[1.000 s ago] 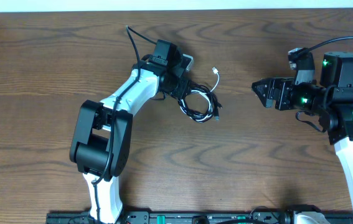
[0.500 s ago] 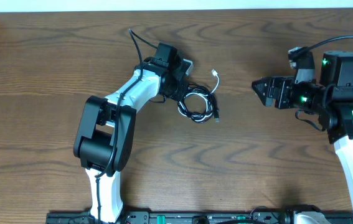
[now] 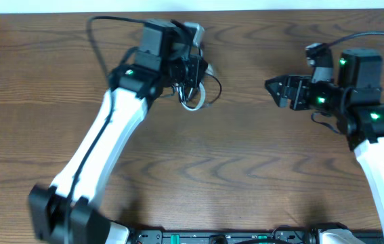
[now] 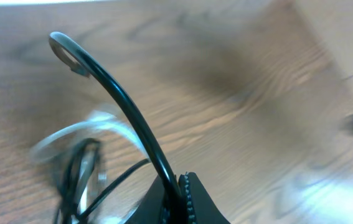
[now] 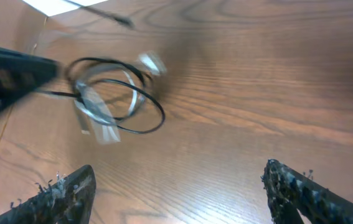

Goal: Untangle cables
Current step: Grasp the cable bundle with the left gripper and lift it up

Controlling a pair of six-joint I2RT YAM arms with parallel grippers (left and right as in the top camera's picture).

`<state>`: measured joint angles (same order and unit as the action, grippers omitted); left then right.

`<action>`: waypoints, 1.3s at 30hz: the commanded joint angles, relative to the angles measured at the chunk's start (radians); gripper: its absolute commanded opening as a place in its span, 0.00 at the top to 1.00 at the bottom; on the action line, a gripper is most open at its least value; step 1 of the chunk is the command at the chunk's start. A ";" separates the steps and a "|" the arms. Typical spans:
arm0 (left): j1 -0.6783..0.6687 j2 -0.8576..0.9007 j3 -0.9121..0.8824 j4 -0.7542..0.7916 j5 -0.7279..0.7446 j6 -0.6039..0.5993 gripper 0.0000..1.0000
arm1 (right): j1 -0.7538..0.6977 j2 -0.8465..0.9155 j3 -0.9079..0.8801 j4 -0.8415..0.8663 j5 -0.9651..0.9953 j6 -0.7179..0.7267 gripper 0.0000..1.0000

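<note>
A tangle of thin black cables point(image 3: 193, 87) and a thin white cable point(image 3: 190, 103) hangs lifted off the brown table point(image 3: 212, 169). My left gripper point(image 3: 190, 68) is shut on a black cable; the left wrist view shows that cable point(image 4: 132, 118) pinched between the jaws point(image 4: 179, 193), with black loops and the blurred white cable point(image 4: 83, 127) dangling at left. My right gripper point(image 3: 275, 91) is open and empty, well to the right. In the right wrist view point(image 5: 176, 193) the bundle point(image 5: 111, 102) hangs far ahead at upper left.
A thick black arm wire point(image 3: 110, 24) arcs over the left arm at the back. Another arm wire point(image 3: 374, 37) runs from the right arm. The table's far edge meets a white wall point(image 3: 246, 5).
My left arm has swung up and back, lifting the cable bundle off the table and to the left. The right gripper has shifted slightly left.
</note>
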<state>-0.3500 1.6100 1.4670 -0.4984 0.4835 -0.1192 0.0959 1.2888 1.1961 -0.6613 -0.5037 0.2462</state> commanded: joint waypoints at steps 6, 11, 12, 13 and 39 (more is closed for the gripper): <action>0.000 -0.064 0.005 -0.020 0.042 -0.170 0.92 | 0.079 0.108 0.018 0.112 -0.094 0.011 0.17; 0.016 -0.066 0.005 -0.017 0.060 -0.222 0.93 | 0.123 0.190 0.018 0.146 -0.098 0.013 0.19; 0.022 -0.069 0.005 -0.016 0.060 -0.234 0.93 | 0.131 0.207 0.018 0.147 -0.097 0.020 0.19; 0.030 -0.074 0.005 -0.013 0.064 -0.245 0.92 | 0.135 0.222 0.018 0.149 -0.098 0.026 0.21; 0.089 -0.194 0.005 0.323 0.320 -0.365 0.93 | 0.207 0.573 0.018 0.437 0.060 0.349 0.46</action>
<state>-0.2687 1.4307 1.4631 -0.1982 0.7826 -0.4751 0.2913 1.8446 1.1969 -0.2020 -0.6075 0.4927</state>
